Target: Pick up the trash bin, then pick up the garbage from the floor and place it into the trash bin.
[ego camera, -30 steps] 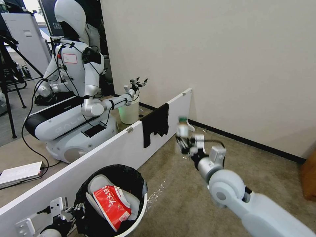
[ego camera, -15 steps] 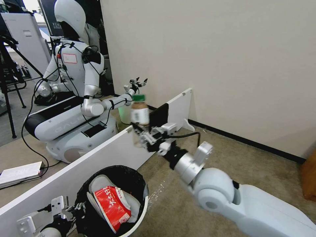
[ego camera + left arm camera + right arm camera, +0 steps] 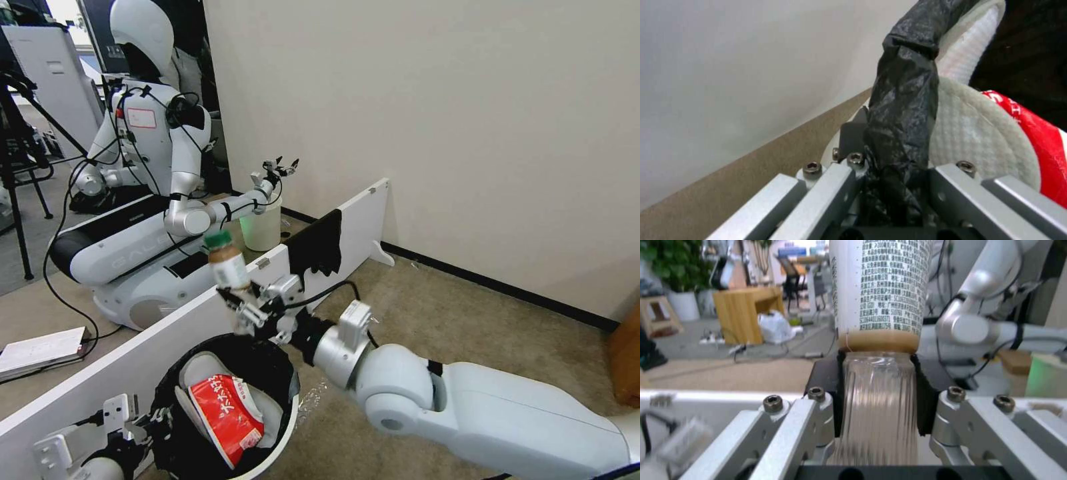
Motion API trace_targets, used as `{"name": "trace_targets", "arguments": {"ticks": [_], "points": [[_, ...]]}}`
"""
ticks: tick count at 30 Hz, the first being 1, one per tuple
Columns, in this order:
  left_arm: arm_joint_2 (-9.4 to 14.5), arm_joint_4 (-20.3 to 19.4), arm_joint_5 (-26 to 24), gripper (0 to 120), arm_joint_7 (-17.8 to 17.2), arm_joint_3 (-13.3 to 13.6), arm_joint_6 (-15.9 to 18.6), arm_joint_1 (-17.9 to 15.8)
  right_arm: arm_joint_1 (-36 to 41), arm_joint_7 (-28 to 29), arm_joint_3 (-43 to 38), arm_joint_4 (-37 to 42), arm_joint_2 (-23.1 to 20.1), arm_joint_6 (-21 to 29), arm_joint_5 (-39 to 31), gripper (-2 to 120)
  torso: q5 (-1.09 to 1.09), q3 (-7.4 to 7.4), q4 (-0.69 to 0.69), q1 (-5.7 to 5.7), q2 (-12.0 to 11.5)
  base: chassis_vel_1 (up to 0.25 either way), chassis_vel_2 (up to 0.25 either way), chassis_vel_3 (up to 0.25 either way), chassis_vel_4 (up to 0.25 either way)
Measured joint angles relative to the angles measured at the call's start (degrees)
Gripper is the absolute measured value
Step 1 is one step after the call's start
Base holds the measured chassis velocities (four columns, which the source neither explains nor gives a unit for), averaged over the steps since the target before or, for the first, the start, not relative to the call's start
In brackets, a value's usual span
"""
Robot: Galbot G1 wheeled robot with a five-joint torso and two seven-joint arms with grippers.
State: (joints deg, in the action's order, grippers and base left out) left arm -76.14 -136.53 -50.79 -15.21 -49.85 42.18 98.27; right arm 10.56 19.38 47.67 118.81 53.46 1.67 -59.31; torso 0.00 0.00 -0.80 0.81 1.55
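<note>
The beige carpeted floor carries a long white board on the left, near the wall.

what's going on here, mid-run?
The right end effector is shut on a green-capped bottle, holding it roughly upright just above the far rim of the trash bin, not yet released. The left end effector is clamped on the bin's bag-covered rim, low on the robot's left beside the white board. Inside the bin lie a red snack packet and a white slipper.
</note>
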Motion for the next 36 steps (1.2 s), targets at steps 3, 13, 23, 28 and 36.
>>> {"name": "trace_targets", "arguments": {"ticks": [3,13,23,28,36], "points": [[0.0,0.1,0.0,2,0.0,-0.1,0.0,-0.2,-0.2,0.1,2.2,-1.0,0.5,0.1,0.2,28,0.00,0.00,0.00,0.00,0.0,0.000,0.000,0.000,0.000],[0.4,0.4,-0.2,2,0.0,-0.1,0.0,-0.6,1.1,1.5,5.6,-3.1,0.9,0.2,2.4,28,0.00,0.00,0.00,0.00,0.0,0.000,0.000,0.000,0.000],[0.2,0.5,-0.2,2,0.1,-0.1,0.0,-0.6,3.5,2.1,6.3,-5.3,1.5,0.2,4.0,27,0.00,0.00,0.00,0.00,0.0,0.000,0.000,0.000,0.000],[0.1,0.6,-0.2,2,0.1,0.0,0.0,-0.8,4.5,2.5,7.3,-6.3,2.0,0.0,4.9,26,0.00,0.00,0.00,0.00,0.0,0.000,0.000,0.000,0.000],[0.1,0.8,-0.2,2,0.2,-0.1,0.0,-0.9,5.1,2.5,9.1,-8.1,2.9,-0.7,5.5,26,0.00,0.00,0.00,0.00,0.0,0.000,0.000,0.000,0.000]]}}
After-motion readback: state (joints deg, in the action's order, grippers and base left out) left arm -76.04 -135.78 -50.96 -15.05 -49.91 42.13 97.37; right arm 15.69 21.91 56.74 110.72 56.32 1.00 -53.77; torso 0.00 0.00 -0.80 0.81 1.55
